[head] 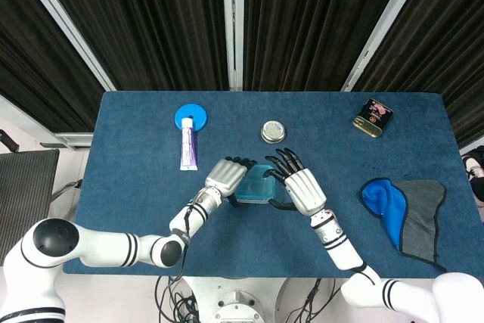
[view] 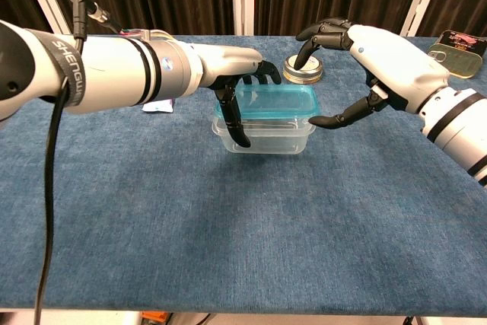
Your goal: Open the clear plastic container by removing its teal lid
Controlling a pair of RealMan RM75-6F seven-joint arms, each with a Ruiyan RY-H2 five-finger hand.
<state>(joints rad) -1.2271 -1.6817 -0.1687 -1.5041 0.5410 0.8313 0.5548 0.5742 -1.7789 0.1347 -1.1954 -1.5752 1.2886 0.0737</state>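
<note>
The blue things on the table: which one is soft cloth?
The blue and grey cloth, crumpled at the table's right edge. The blue disc by the toothpaste tube is flat and round, and the teal lid sits on the container between both hands.

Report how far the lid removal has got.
Done: the left hand grips the clear container's left end, steadying it. In hand: the right hand arches over the teal lid's right end, thumb tip at that edge; contact is unclear. Left: the lid sits on the container, so it has yet to be lifted off.
</note>
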